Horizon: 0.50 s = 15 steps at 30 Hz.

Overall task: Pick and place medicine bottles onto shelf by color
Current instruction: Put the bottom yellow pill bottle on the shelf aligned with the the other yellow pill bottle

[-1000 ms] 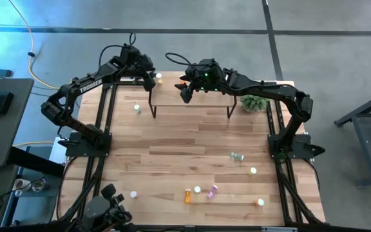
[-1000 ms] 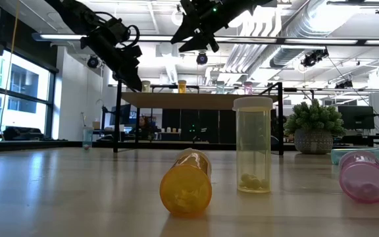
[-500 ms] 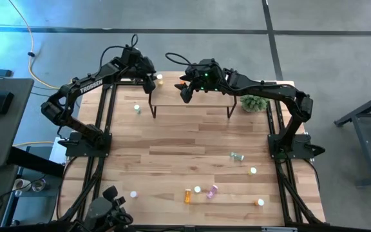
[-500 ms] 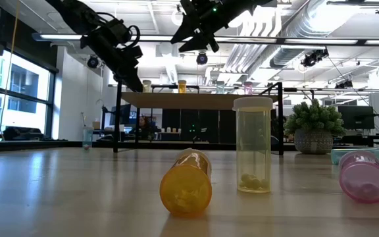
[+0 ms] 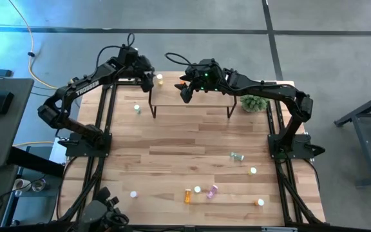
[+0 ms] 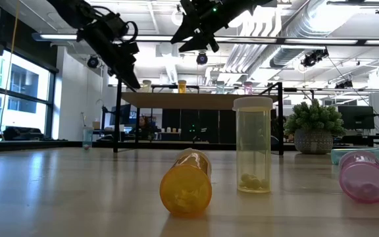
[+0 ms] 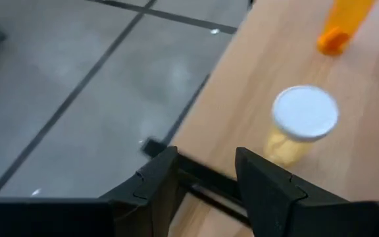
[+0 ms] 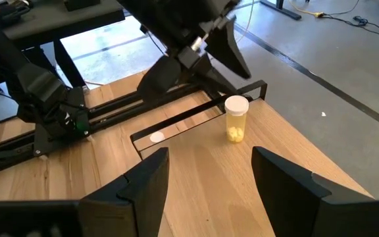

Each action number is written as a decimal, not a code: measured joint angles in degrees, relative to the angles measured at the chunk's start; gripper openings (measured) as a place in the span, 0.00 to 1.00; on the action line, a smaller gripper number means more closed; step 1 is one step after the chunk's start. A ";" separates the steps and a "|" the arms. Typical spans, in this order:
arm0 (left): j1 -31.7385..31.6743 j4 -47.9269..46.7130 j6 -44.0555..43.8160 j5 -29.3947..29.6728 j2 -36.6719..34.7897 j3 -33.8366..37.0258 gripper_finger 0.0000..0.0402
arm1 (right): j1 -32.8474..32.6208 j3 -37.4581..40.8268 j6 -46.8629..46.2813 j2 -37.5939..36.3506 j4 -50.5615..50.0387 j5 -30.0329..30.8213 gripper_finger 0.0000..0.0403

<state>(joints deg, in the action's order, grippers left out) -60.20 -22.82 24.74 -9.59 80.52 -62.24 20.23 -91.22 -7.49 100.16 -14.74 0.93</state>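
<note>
- The tabletop [image 5: 172,148] carries loose medicine bottles [image 5: 198,191] along its near edge.
- On the shelf [image 5: 192,98], a yellow bottle [image 8: 235,118] stands at the left corner.
- The left gripper [image 5: 148,76], spread and empty, should lift clear without tipping it.
- The right gripper [image 5: 185,91], spread, hovers over the shelf.

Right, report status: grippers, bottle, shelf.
Left gripper open, empty, beside yellow bottle on shelf. Right gripper open above shelf. Nothing blocking.

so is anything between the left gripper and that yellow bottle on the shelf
Nothing: in the left wrist view only bare shelf board separates the open left gripper from the yellow bottle.
</note>
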 joint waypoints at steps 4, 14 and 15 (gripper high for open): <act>-0.04 -1.90 -0.07 2.79 -2.68 0.00 0.36 | 0.00 0.00 0.00 0.00 0.00 0.00 0.52; 0.00 -4.14 -3.87 1.49 -12.20 0.00 0.36 | -0.28 -0.02 -0.14 -2.36 -4.63 0.00 0.52; 0.00 -4.53 -4.48 1.16 -13.20 0.00 0.36 | -0.44 -0.02 -0.15 -2.92 -5.91 0.03 0.52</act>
<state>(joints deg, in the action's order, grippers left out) -60.20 -27.35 20.26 -8.42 67.32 -62.24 19.78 -91.24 -7.64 97.24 -20.65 0.96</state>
